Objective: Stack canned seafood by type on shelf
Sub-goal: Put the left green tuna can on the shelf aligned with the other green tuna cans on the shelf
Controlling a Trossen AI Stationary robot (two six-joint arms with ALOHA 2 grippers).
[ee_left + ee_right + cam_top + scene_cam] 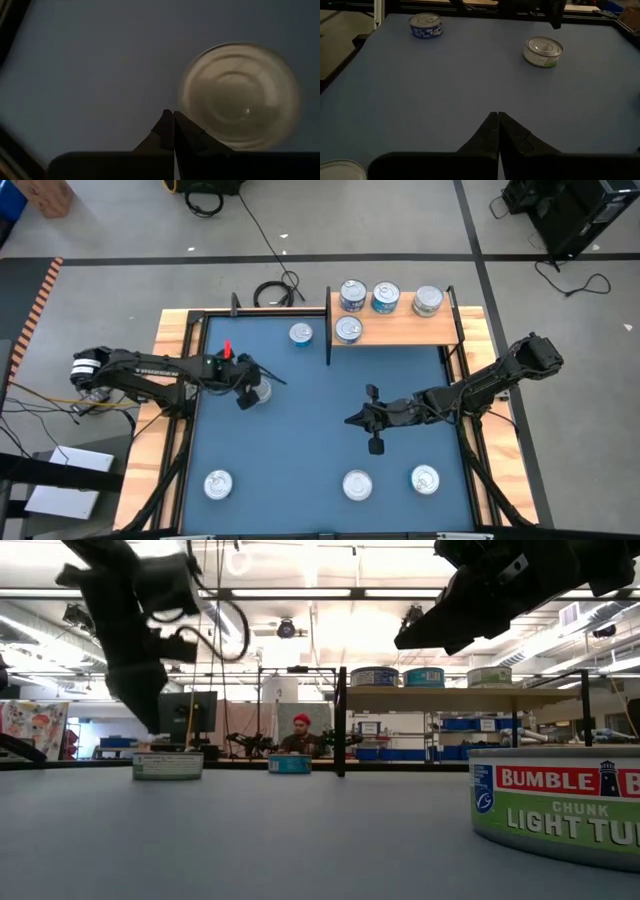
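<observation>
Four tins on the shelf. Nearest tin labelled "BUMBLE", "CHUNK LIGHT TU". Left hand clenched, empty, above a green-labelled tin. Right hand clenched, empty, mid-counter.

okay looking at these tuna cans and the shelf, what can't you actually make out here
- Can under the left gripper: in the high view the gripper covers most of it; in the left wrist view its top is blurred, label unseen.
- Cans on the shelf: labels too small to read in the high and low views.
- Near can in the low view: cut off by the right edge, so its label is incomplete.
- Person behind the table: small, mostly hidden.
</observation>
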